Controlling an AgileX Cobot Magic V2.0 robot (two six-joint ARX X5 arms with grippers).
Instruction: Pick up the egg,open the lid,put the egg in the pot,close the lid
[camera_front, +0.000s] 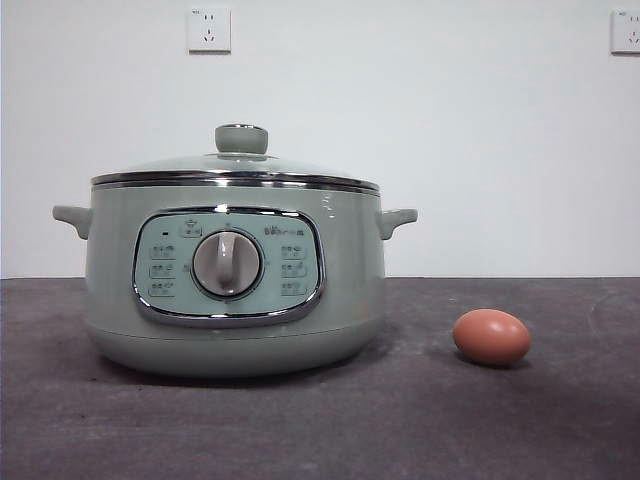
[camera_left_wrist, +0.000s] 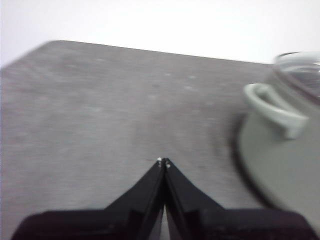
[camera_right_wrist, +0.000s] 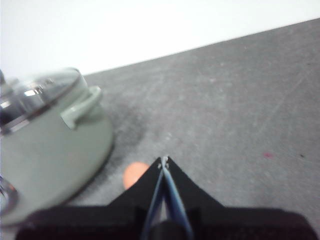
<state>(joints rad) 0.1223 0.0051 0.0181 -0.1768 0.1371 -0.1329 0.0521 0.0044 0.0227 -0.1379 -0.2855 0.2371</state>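
The sage-green pot (camera_front: 235, 280) stands left of centre on the grey table, with the pale-green lid (camera_front: 235, 170) resting shut on it and its knob (camera_front: 241, 138) on top. The reddish-brown egg (camera_front: 491, 336) lies on the table to the pot's right, apart from it. Neither arm shows in the front view. My right gripper (camera_right_wrist: 164, 159) is shut and empty, above the table with the egg (camera_right_wrist: 135, 174) partly hidden behind its jaws and the pot (camera_right_wrist: 50, 140) beside. My left gripper (camera_left_wrist: 163, 161) is shut and empty, with the pot's side handle (camera_left_wrist: 277, 110) near it.
The dark grey table (camera_front: 400, 420) runs to a white wall with two sockets (camera_front: 208, 29). Bare table surface (camera_left_wrist: 100, 110) lies beyond the left gripper, and more (camera_right_wrist: 240, 110) beyond the right gripper.
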